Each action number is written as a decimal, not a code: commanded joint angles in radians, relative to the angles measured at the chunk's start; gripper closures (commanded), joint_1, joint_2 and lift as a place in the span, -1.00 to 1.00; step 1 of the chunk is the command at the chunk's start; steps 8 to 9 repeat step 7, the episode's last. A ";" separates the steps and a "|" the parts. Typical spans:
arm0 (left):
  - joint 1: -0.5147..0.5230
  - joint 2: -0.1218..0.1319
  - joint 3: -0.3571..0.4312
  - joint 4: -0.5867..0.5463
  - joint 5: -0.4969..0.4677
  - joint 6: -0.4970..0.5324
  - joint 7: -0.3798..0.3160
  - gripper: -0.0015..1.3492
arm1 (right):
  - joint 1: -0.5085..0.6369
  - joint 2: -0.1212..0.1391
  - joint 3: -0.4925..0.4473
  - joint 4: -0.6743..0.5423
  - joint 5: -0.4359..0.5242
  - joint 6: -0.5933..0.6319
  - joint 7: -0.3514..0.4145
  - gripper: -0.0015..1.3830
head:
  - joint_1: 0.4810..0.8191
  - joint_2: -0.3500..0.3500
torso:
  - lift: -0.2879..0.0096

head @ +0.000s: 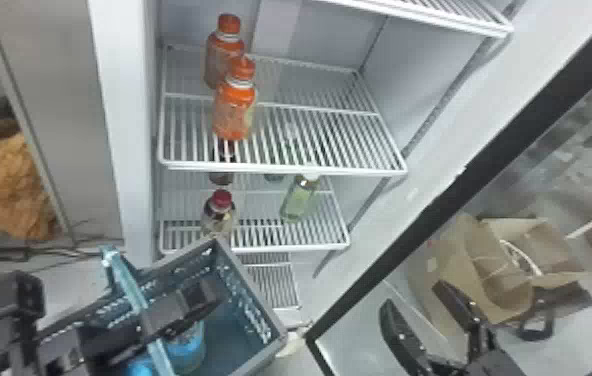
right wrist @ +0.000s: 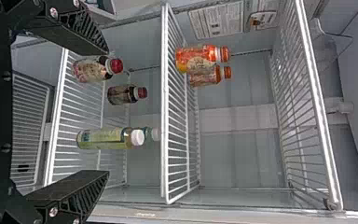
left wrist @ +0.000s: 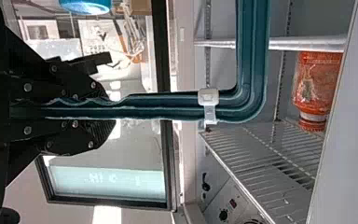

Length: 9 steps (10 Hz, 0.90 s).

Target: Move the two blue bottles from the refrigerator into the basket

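Note:
In the head view, my left gripper (head: 182, 305) is over the grey basket (head: 255, 295) at the lower left, shut on its teal handle (head: 130, 280). Two blue bottles (head: 189, 350) lie low inside the basket, partly hidden by handle and arm. The left wrist view has the left gripper (left wrist: 112, 111) clamped around the handle (left wrist: 168, 106), with a blue bottle (left wrist: 85, 5) at the edge. My right gripper (head: 412, 295) stands open at the lower right of the head view, by the refrigerator door. In its wrist view, the right gripper (right wrist: 106, 111) has nothing between its spread fingers.
Two orange bottles (head: 234, 112) stand on a refrigerator shelf (head: 285, 169). The shelf below holds dark red-capped bottles (head: 217, 212) and a pale green bottle (head: 300, 200). The black-edged door (head: 460, 185) is swung out to the right, with a cardboard box (head: 440, 260) beyond it.

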 commanded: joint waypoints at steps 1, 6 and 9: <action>-0.002 0.000 0.001 -0.001 -0.002 0.004 0.000 0.78 | 0.000 0.000 0.000 0.002 -0.003 0.000 0.000 -0.79 | 0.27 -1.00 | 0.87; -0.004 0.000 0.001 0.001 -0.004 0.007 0.000 0.78 | -0.003 -0.002 0.000 0.010 -0.007 0.000 0.000 -0.79 | 0.27 -1.00 | 0.87; -0.004 0.000 0.001 0.001 -0.006 0.007 0.001 0.78 | -0.003 -0.005 0.002 0.010 -0.007 0.005 0.000 -0.79 | 0.27 -1.00 | 0.87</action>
